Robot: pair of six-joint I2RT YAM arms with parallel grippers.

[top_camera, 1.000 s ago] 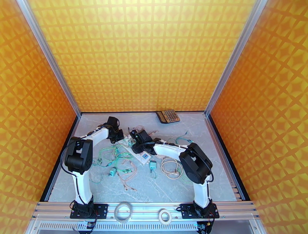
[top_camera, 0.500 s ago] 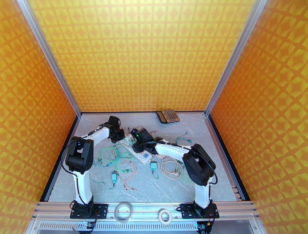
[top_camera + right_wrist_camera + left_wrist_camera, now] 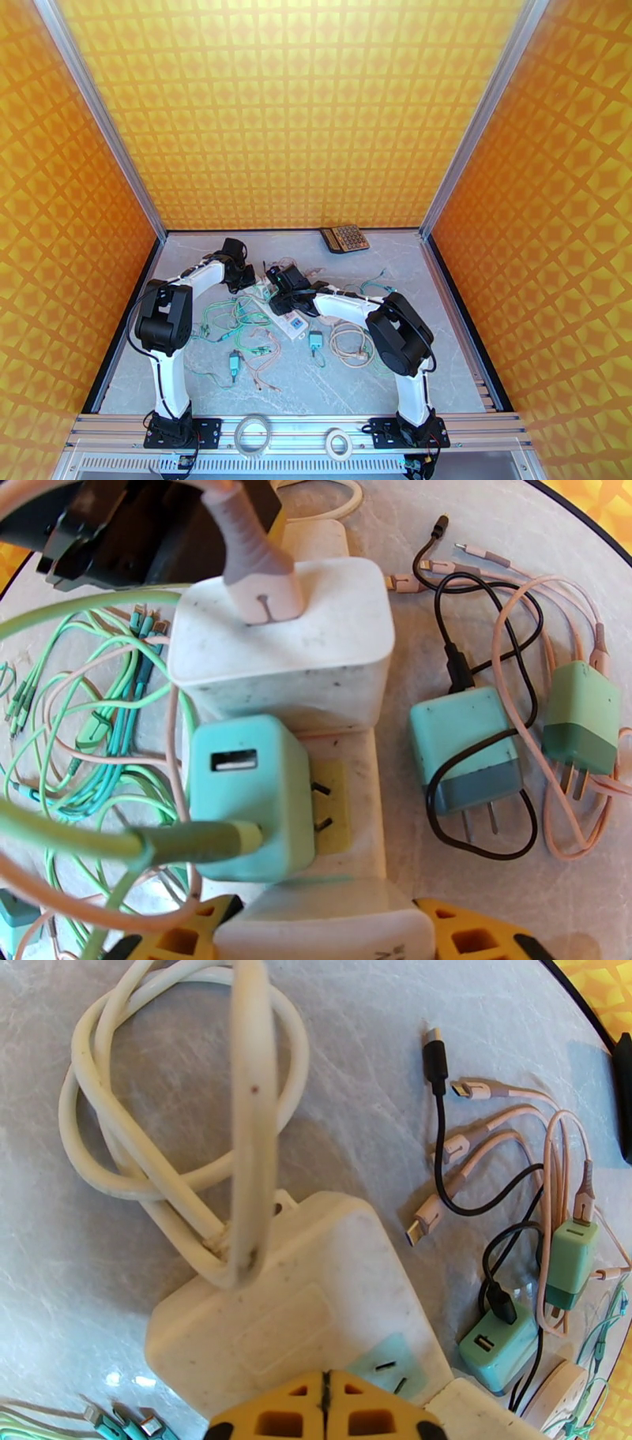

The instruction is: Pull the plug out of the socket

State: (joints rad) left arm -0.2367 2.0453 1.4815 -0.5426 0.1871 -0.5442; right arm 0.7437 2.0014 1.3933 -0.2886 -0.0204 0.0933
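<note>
Sitting clamped in the right hand [image 3: 324, 944] is the white plug [image 3: 320, 918].

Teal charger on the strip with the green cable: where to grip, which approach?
I'd pinch the teal charger body on its two flat sides facing across the power strip, descending from above. The white adapter crowds it along the strip, and the green cable occupies its top face.

I can't properly read anything here. The white plug [image 3: 324, 928] between my right fingers [image 3: 472, 938] bears dark print, cut off and illegible. The calculator [image 3: 344, 238] keys and the power strip [image 3: 292, 322] label are too small.
</note>
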